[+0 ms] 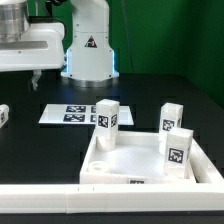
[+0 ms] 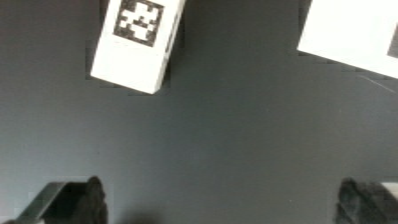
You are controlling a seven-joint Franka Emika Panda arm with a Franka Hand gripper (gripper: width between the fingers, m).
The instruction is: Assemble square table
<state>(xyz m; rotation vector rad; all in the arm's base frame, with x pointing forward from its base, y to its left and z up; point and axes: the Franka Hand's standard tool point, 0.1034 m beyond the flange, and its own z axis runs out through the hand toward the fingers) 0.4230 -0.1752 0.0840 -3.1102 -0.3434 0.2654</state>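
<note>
The white square tabletop point(image 1: 130, 160) lies in the middle foreground, rim up. Three white tagged legs stand upright at its corners: one at the back left point(image 1: 107, 115), one at the back right point(image 1: 172, 118) and one at the front right point(image 1: 178, 147). A fourth leg point(image 1: 3, 115) lies loose at the exterior view's left edge. My gripper point(image 1: 35, 74) hangs above the table at the far left, apart from all parts. In the wrist view the gripper point(image 2: 222, 198) is open and empty, its dark fingers point(image 2: 75, 200) wide apart, with a tagged leg point(image 2: 139, 40) ahead on the black table.
The marker board point(image 1: 72, 113) lies flat behind the tabletop. A long white border bar point(image 1: 90, 200) runs along the front edge. The robot base point(image 1: 88, 50) stands at the back. A white edge point(image 2: 350, 35) shows in the wrist view; I cannot tell what it is.
</note>
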